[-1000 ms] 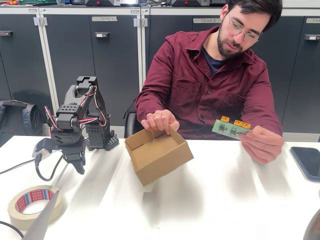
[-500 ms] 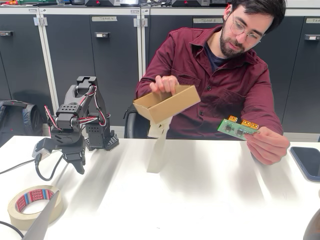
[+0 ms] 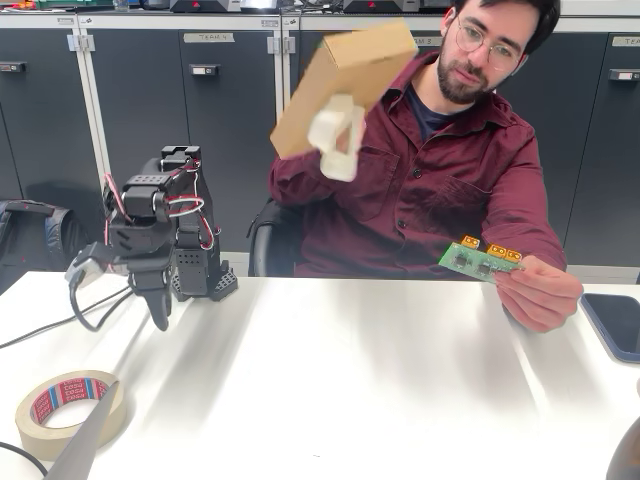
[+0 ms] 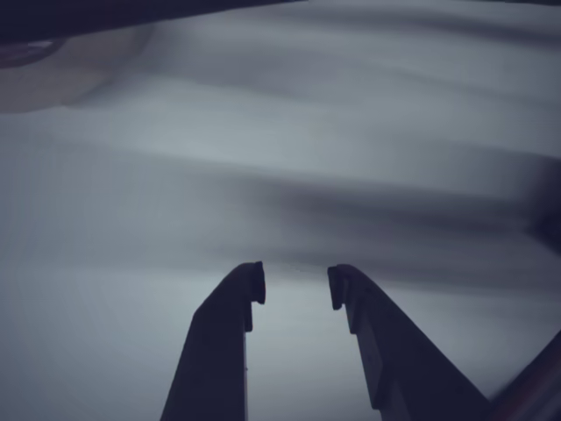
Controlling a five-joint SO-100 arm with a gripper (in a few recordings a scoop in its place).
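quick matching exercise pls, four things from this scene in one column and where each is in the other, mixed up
1. cardboard box
2. circuit board
3. tape roll
4. gripper

a. flat on the table, lower left
b. held high by a person's blurred hand
c. open above the table, empty
d. in the person's other hand, right

Pairs: 1-b, 2-d, 3-a, 4-c

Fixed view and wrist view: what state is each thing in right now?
claw: open, empty, over the table.
cardboard box: held up by the person, tilted, blurred.
circuit board: in the person's hand, off the table.
tape roll: flat on the table.
phone: flat on the table, screen dark.
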